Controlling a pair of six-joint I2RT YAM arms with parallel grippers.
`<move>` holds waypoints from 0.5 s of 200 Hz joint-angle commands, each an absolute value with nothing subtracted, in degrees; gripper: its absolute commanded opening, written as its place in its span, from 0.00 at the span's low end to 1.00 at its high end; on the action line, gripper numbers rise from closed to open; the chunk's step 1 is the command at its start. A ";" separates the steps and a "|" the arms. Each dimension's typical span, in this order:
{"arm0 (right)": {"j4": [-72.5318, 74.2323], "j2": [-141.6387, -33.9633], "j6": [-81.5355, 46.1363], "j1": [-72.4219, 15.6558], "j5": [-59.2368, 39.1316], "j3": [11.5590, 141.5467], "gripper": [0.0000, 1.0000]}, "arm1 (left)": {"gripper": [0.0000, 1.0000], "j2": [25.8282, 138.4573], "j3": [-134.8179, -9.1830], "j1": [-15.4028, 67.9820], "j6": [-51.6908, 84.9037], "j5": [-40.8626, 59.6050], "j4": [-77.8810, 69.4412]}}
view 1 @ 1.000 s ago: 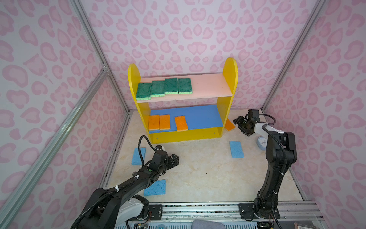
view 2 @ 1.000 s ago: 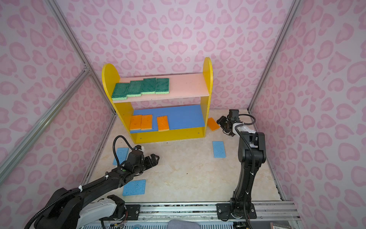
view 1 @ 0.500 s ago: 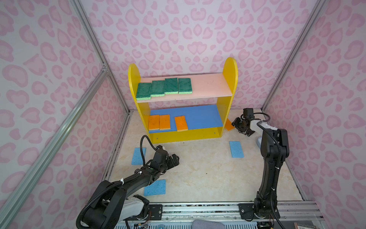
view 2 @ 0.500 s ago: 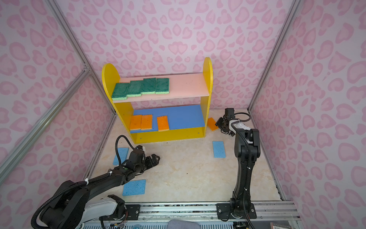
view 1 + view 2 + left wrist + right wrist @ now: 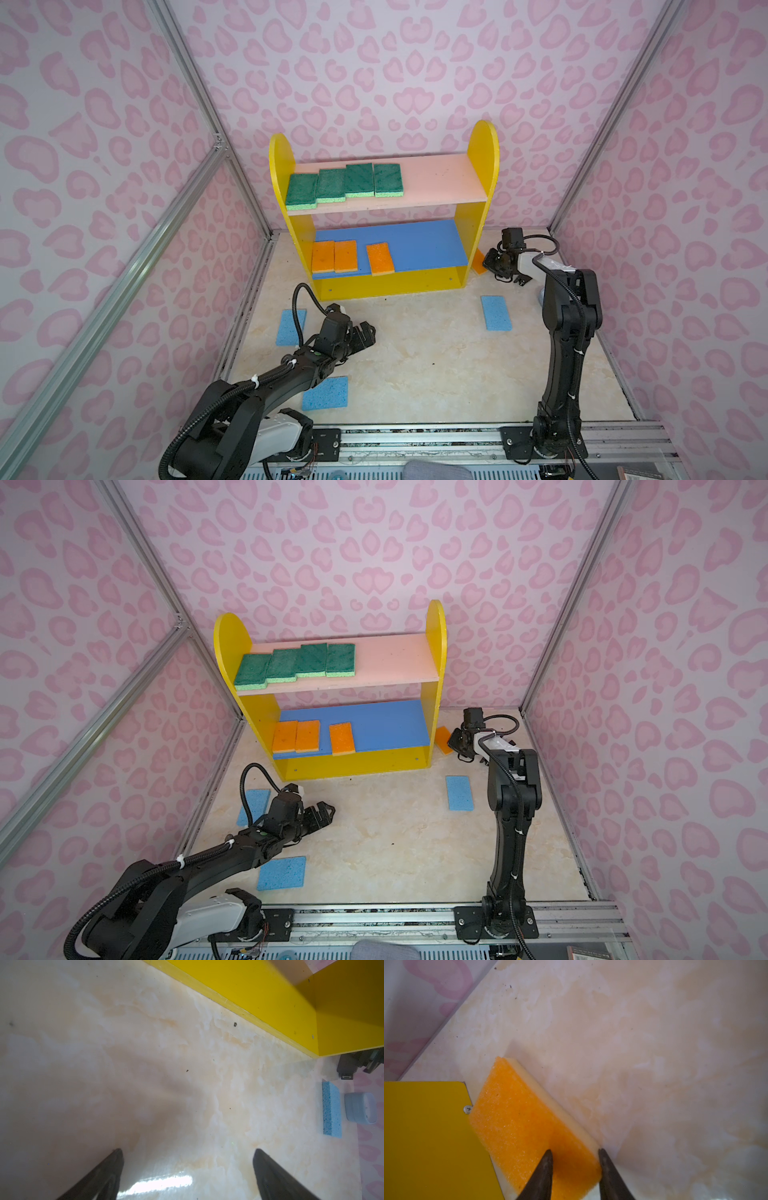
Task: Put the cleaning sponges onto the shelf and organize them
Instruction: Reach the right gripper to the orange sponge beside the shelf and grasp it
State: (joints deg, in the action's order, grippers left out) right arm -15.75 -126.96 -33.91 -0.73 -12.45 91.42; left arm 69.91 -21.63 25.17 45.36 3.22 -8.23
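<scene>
Sitting on the shelf are four green sponges and three orange sponges, but three blue sponges and the last orange sponge lie on the floor. Only the right wrist view shows the right gripper with jaws around that sponge, right of the shelf; I cannot tell if they pinch. The left gripper is wide open, empty.

On the shelf, green sponges line the pink board, orange sponges the blue.
</scene>
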 commanded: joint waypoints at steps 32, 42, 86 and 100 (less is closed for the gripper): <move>-18.03 -126.40 -33.40 -0.80 -10.01 90.09 0.06 | 0.98 69.35 -21.71 24.87 44.79 3.46 -8.62; -18.02 -125.88 -33.40 -0.79 -9.98 90.02 0.04 | 0.98 69.28 -21.71 24.79 44.77 3.52 -8.63; -17.99 -121.84 -33.31 -0.79 -9.59 88.48 0.00 | 0.98 68.22 -21.44 24.79 44.76 3.25 -8.16; -17.85 -120.10 -33.44 -0.75 -9.62 87.49 0.00 | 0.98 67.71 -21.31 24.75 44.65 3.05 -7.92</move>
State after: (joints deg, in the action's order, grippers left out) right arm -17.34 -122.06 -33.71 -0.73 -10.52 88.79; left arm 68.62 -21.56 24.86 45.32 3.22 -8.19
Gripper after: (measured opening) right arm 0.048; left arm 0.981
